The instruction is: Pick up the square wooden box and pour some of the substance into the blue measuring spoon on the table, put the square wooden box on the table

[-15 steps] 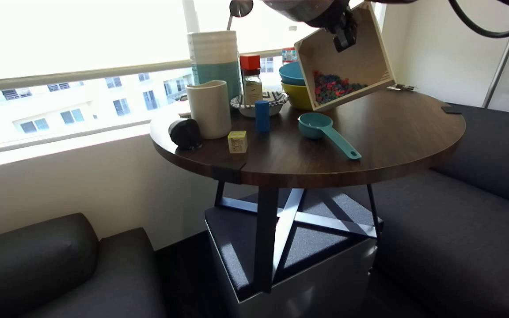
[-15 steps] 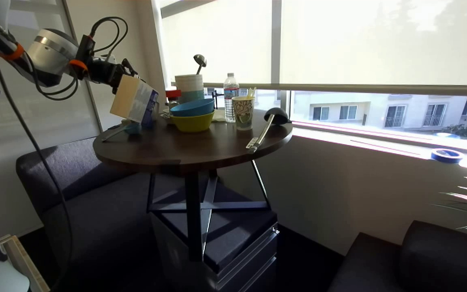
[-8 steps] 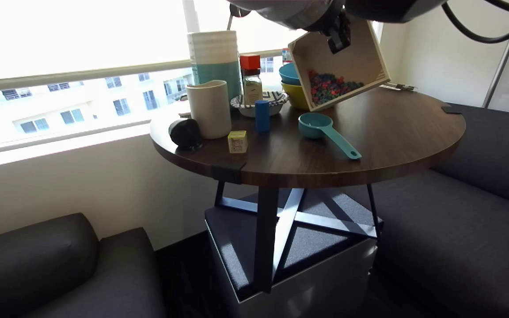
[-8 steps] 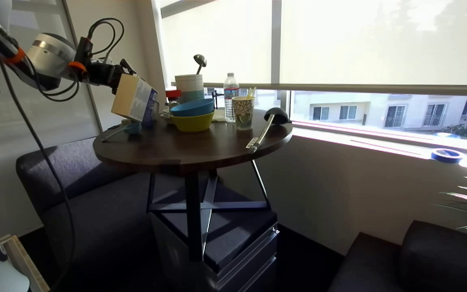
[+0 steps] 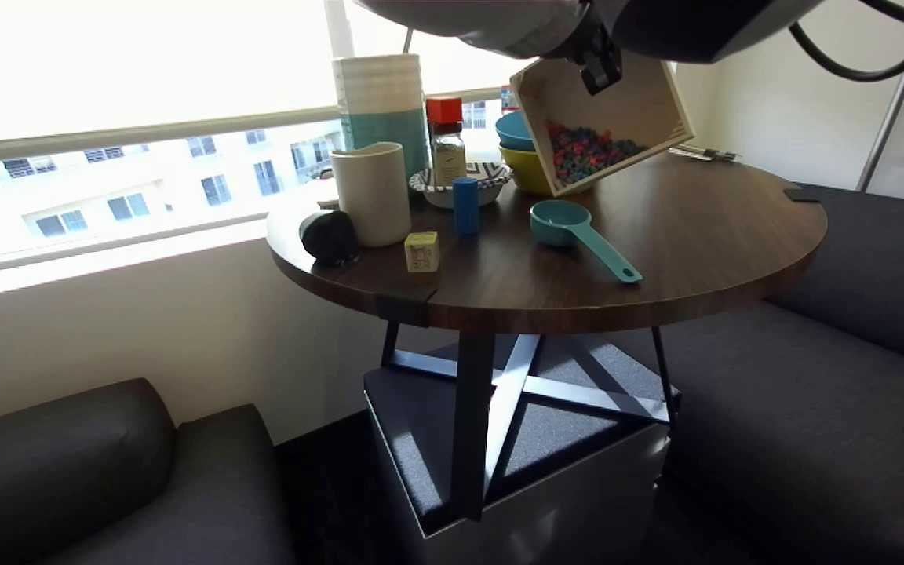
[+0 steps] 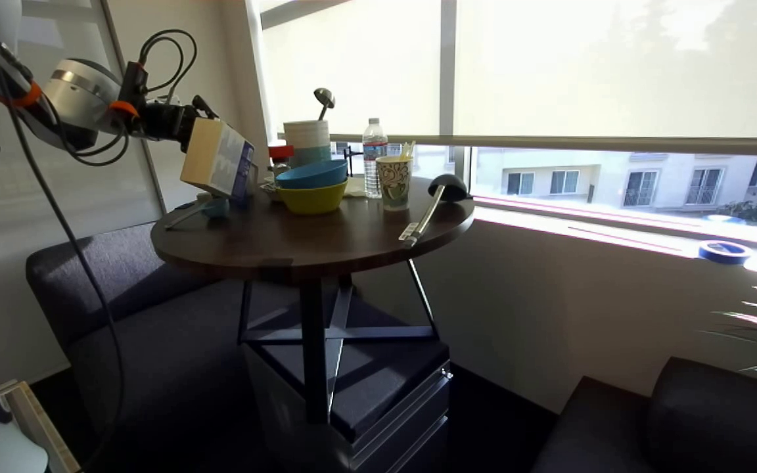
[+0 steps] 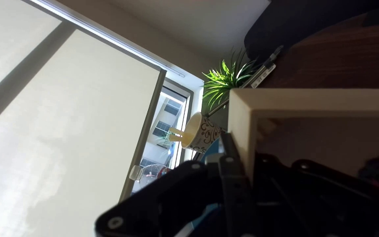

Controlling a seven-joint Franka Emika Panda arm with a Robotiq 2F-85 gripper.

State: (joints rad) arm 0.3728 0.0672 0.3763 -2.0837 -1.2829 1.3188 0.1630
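The square wooden box [image 5: 648, 94] is held tilted above the table [image 5: 703, 235], its open side facing that camera. Its outer side shows in an exterior view [image 6: 204, 154] and its rim in the wrist view [image 7: 308, 98]. Small coloured pieces [image 5: 589, 153] lie heaped along its low wall. My gripper [image 7: 242, 154] is shut on one box wall, a finger on each side; it also shows in both exterior views [image 5: 603, 71] [image 6: 196, 121]. The blue measuring spoon [image 5: 562, 224] lies on the table near the box's lowest corner; its cup also shows under the box [image 6: 214, 209].
Stacked blue and yellow bowls [image 6: 313, 197] stand close to the box. A blue cylinder [image 5: 465, 205], a small block [image 5: 422, 253], a white mug [image 5: 373, 192] and a red-capped jar [image 5: 447, 145] stand near the spoon. A paper cup [image 6: 393, 184] and ladle [image 6: 434, 203] are farther off.
The arm has come down slightly, but not the gripper. The box has shifted a little left in an exterior view, and the arm hides more of it there. The spoon has not moved.
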